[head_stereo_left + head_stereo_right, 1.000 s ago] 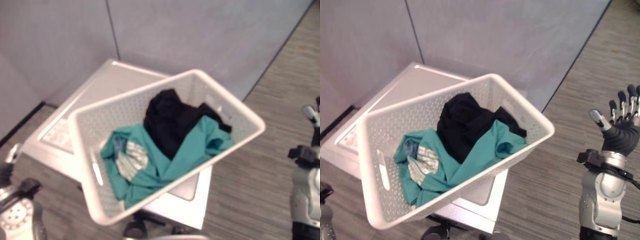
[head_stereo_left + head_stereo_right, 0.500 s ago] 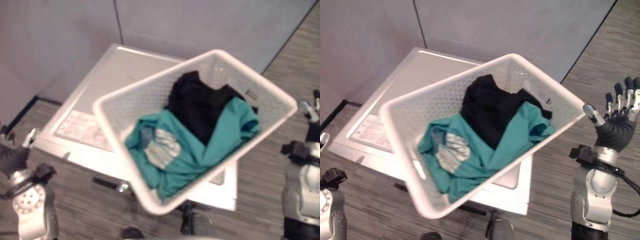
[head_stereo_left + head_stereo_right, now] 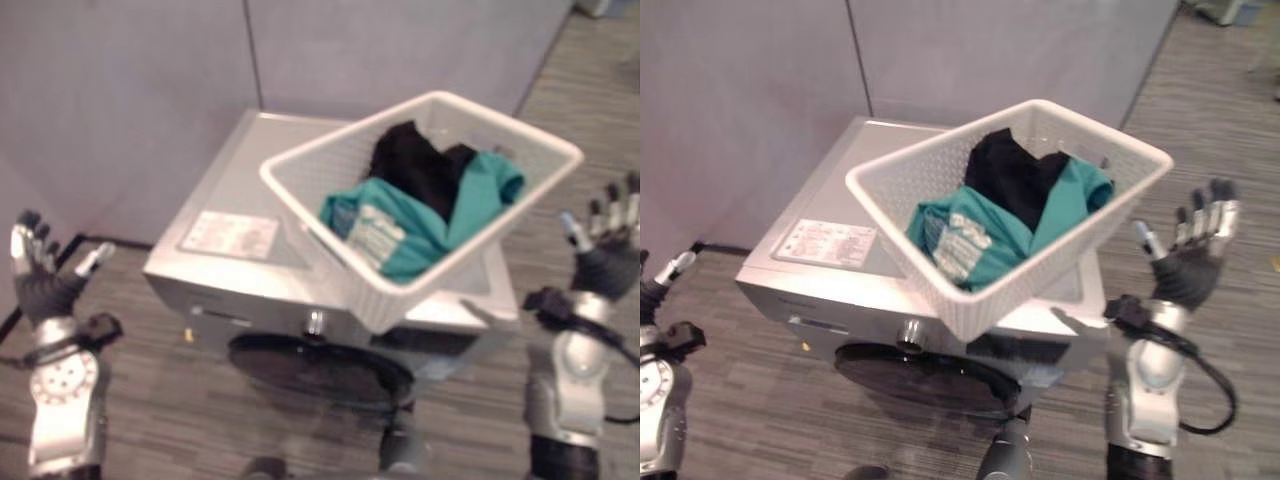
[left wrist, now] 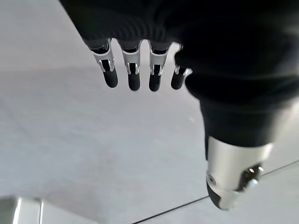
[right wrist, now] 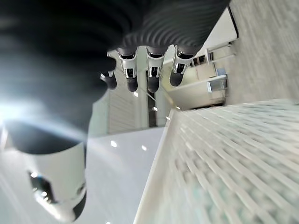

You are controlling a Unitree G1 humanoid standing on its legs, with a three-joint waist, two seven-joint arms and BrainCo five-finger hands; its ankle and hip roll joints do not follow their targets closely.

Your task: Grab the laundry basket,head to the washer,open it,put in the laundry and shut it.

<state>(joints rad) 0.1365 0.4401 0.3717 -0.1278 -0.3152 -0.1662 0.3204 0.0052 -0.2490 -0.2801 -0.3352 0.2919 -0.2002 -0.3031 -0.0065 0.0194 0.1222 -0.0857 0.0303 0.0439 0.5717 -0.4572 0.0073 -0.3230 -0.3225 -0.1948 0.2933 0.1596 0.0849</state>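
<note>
We face the washer, its round door closed. On its top sits the laundry basket, tilted, one corner jutting past the front edge above the door; teal and black laundry lies inside. Our guess: the basket could tip off the washer, since nothing holds it. Our left hand is raised, released, well left of the washer; our right hand, fingers spread and empty, hovers just right of the basket.

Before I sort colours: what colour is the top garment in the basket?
Teal garment, lying partly over a black one; clearest in the right eye view.
</note>
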